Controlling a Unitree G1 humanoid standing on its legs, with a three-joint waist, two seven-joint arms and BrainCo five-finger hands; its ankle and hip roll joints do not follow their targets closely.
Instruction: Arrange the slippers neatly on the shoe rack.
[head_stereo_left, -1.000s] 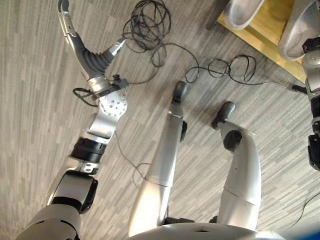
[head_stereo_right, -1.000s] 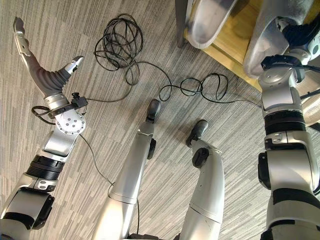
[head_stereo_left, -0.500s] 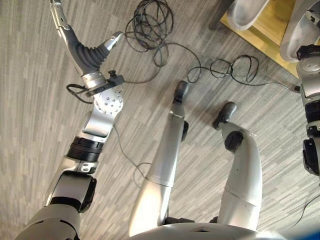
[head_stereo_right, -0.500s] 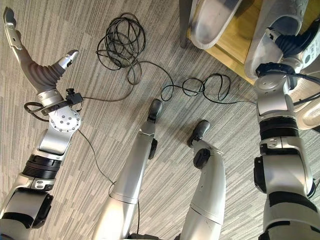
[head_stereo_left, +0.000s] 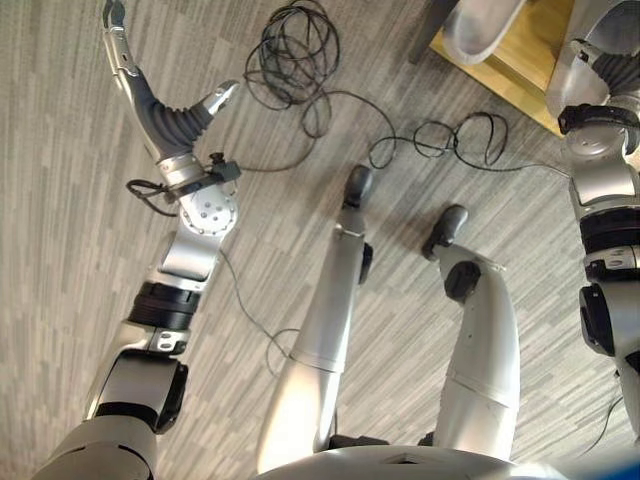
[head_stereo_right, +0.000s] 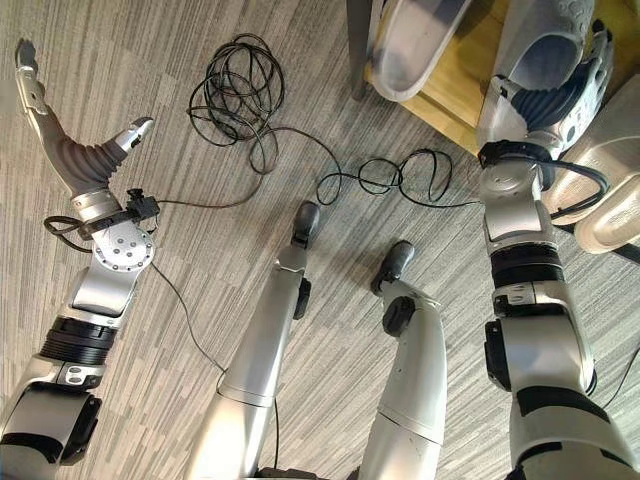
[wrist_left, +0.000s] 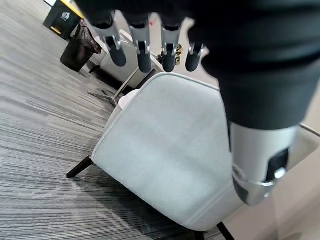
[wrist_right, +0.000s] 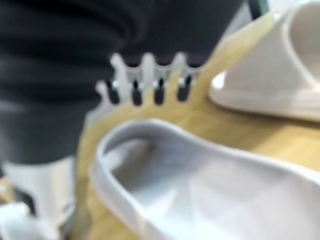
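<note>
Two pale grey slippers lie on the wooden shoe rack (head_stereo_right: 455, 85) at the top right. One slipper (head_stereo_right: 415, 40) is nearer the rack's dark leg, the other slipper (head_stereo_right: 545, 45) is further right. My right hand (head_stereo_right: 545, 105) rests at the second slipper, with its fingers (head_stereo_right: 600, 60) straight along the slipper's right side. In the right wrist view that slipper (wrist_right: 200, 195) lies just under the straight fingers (wrist_right: 150, 85), and its neighbour (wrist_right: 280, 85) sits beyond on the wood. My left hand (head_stereo_right: 75, 160) hangs open over the floor at the far left, holding nothing.
More beige slippers (head_stereo_right: 610, 190) lie right of my right arm, on the rack. The rack's dark leg (head_stereo_right: 358, 50) stands on the striped grey carpet. A grey chair (wrist_left: 165, 150) and a black bin (wrist_left: 77, 52) stand further off, past my left hand.
My right hand has moved left and a little back at the right-hand slipper, and its fingers now show beside it. The left arm has shifted only slightly; the view has also moved a little.
</note>
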